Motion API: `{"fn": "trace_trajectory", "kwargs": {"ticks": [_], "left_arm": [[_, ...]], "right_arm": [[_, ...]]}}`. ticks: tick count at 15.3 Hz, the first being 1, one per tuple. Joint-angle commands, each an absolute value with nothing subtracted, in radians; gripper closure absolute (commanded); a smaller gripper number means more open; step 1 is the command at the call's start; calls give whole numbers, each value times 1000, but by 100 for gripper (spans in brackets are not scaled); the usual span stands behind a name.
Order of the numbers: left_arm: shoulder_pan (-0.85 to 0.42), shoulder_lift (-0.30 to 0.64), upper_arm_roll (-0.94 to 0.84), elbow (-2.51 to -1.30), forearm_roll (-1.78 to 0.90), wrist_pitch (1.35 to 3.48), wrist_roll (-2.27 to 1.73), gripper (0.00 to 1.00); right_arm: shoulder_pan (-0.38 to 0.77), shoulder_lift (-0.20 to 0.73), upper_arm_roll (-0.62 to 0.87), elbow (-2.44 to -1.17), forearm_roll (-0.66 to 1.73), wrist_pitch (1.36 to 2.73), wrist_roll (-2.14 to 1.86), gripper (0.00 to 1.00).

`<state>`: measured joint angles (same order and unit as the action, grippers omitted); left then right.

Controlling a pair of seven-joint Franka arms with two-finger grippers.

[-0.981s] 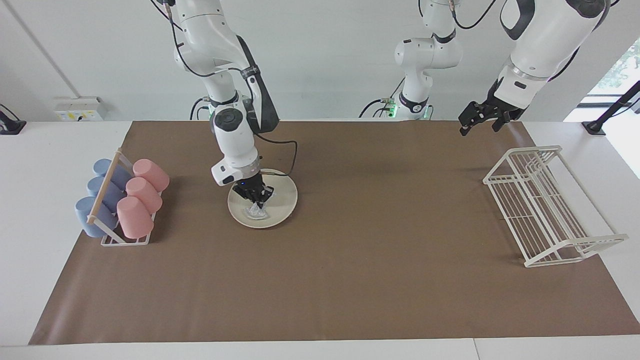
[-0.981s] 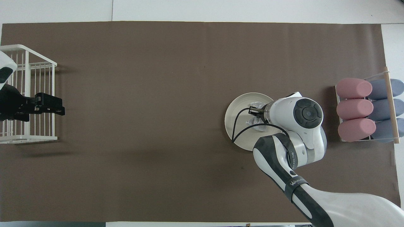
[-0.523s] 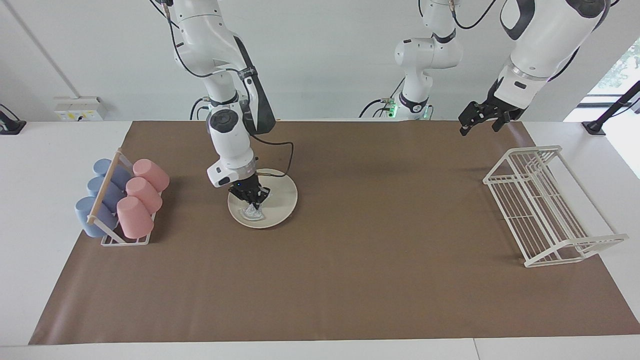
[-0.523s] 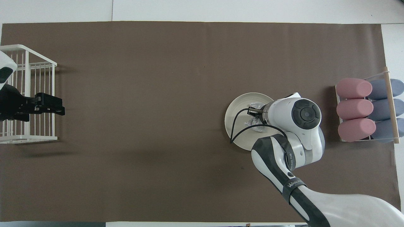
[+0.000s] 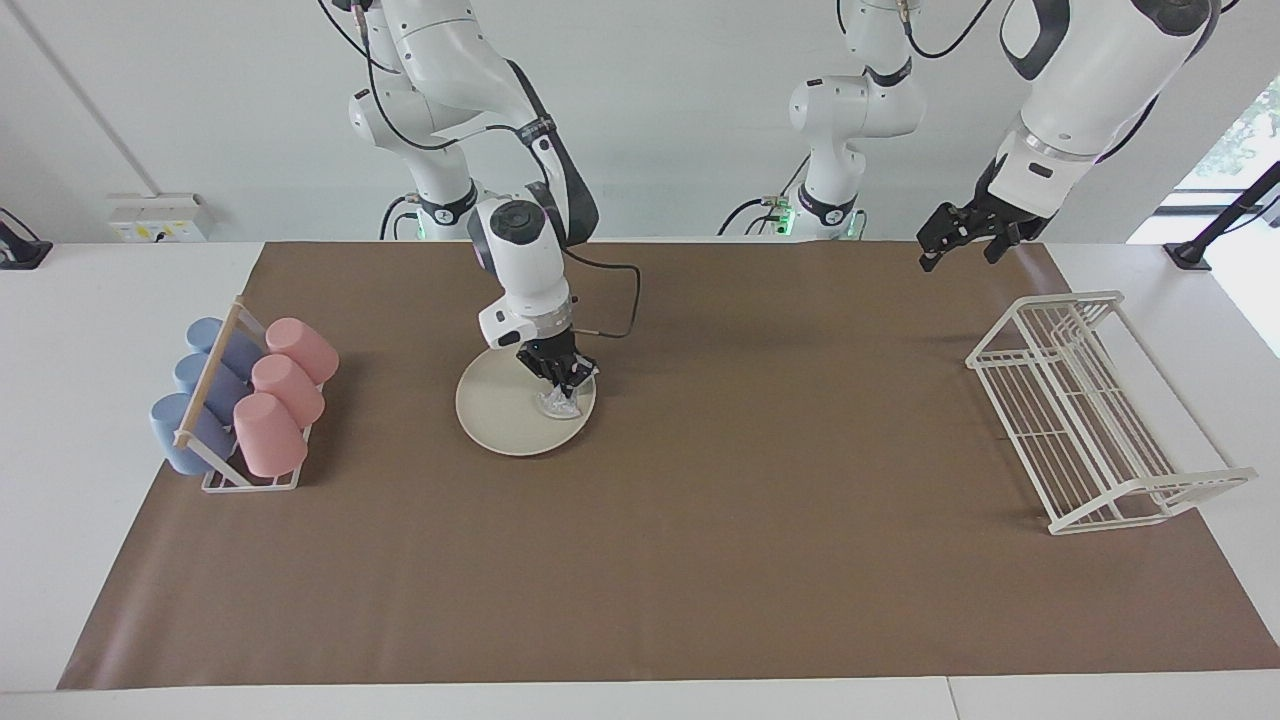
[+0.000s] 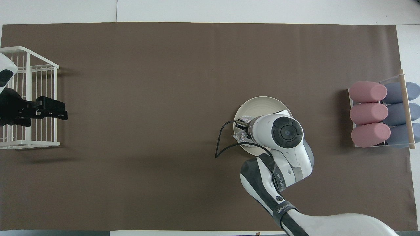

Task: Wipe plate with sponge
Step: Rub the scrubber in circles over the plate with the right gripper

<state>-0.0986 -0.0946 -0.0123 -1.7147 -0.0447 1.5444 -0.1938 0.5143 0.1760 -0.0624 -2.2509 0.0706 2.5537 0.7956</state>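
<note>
— Where is the plate [image 5: 505, 415]?

— On the brown mat [image 5: 700, 560], toward the right arm's end of the table, beside the cup rack [image 5: 235, 405] with its pink and blue cups.

— And the sponge [image 5: 556, 402]?

— On the plate, at its edge toward the middle of the table. The right gripper [image 5: 562, 380] is down on it, fingers clamped tight on the silvery pad.

— The other arm?

— It waits. The left gripper [image 5: 962, 238] hangs in the air near the white wire rack [image 5: 1090, 420], at the left arm's end of the table, fingers spread apart and holding nothing.

— Any writing to read?

— From overhead, a black band on the right arm carries white letters [image 6: 283, 207]; they begin "WAN", and the rest I cannot make out.
</note>
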Motion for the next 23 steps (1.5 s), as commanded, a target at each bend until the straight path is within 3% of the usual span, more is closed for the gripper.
{"fn": "trace_trajectory", "kwargs": {"ticks": [1, 6, 14, 17, 23], "left_arm": [[-86, -100, -18, -1712, -57, 1536, -198, 0], [-86, -100, -18, -1712, -57, 1536, -198, 0], [-86, -100, -18, -1713, -57, 1522, -198, 0], [-86, -100, -18, -1712, -57, 1520, -198, 0], [-86, -100, -18, -1712, -57, 1520, -195, 0]], "right_arm": [[433, 181, -60, -2270, 64, 2554, 672, 100], [347, 186, -58, -2270, 64, 2556, 526, 100], [500, 176, -57, -2270, 64, 2549, 831, 100], [508, 169, -58, -2264, 64, 2543, 888, 100], [534, 103, -52, -2110, 72, 2275, 1184, 100]]}}
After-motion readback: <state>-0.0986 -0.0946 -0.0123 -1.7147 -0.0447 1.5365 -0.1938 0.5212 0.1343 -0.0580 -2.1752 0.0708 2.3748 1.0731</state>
